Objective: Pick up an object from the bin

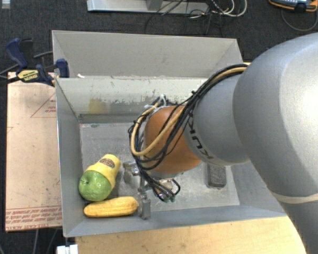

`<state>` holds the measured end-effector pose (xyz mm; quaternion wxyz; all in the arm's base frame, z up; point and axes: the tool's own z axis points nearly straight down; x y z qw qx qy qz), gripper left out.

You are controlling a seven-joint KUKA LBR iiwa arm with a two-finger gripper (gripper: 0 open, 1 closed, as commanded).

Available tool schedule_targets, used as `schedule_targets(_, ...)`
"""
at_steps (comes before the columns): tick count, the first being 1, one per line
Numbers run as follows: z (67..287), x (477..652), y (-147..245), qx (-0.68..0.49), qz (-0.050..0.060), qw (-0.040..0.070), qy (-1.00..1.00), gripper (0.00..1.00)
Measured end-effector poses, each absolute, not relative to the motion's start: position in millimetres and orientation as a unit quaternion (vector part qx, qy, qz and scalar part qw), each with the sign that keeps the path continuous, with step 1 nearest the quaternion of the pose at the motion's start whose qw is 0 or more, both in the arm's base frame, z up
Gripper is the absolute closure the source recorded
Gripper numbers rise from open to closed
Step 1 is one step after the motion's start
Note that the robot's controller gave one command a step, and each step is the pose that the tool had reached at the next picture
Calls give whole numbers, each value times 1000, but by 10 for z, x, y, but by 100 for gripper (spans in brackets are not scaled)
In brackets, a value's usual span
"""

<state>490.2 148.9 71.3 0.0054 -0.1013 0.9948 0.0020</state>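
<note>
**Operator:** Report hand state.

**Technician:** The hand (138,191) sits low in the bin (69,157), just right of the green apple (95,187). Its fingers are spread and nothing is between them. This probably readies it to close on a thing.

**Operator:** Locate candidate objects.

**Technician:** A yellow corn cob (110,207) lies flat just below the apple, with its far end beside the hand. A yellow bottle (110,166) leans against the apple's upper right. A grey block (216,176) lies well right of the apple, beyond the hand.

**Operator:** Likely target?

**Technician:** Probably the cob. It lies nearest and presents a narrow width.
</note>
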Motion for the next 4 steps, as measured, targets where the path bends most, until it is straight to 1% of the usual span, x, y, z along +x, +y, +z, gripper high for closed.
schedule_targets(1,711,4929,1884,-173,0,4,985,0)
schedule_targets(2,711,4919,2051,-150,-1,6,989,0)
schedule_targets(3,716,4858,2012,-220,1,10,976,100)
schedule_targets(4,700,4834,2008,-220,0,6,976,100)
